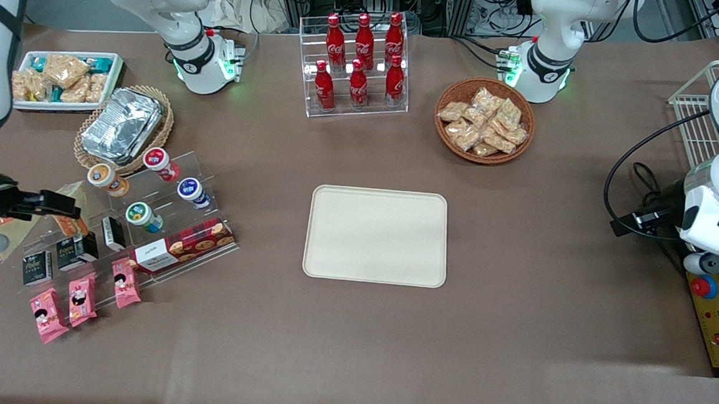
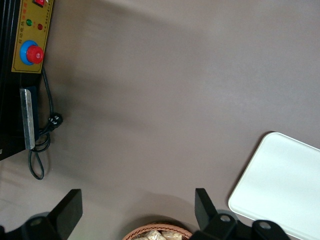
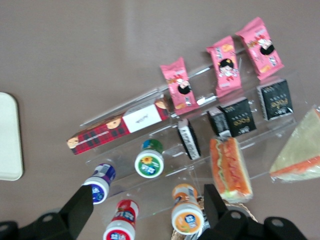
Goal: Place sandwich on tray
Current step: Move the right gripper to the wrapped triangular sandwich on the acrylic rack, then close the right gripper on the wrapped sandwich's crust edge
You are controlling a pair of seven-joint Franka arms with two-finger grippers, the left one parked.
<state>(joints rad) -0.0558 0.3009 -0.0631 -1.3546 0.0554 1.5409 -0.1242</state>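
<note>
My gripper (image 3: 145,212) hangs spread above the clear display rack (image 3: 200,145), near the wrapped sandwich (image 3: 230,170); the tray (image 1: 376,235) lies well apart.

the gripper (image 3: 147,207) hangs with its two fingers (image 3: 80,207) wide apart, above small round cups (image 3: 149,163) on a clear shelf (image 3: 210,150). the sandwich (image 3: 231,169) lies on that shelf beside black boxes (image 3: 235,117), near pink snack packs (image 3: 222,66).
</note>
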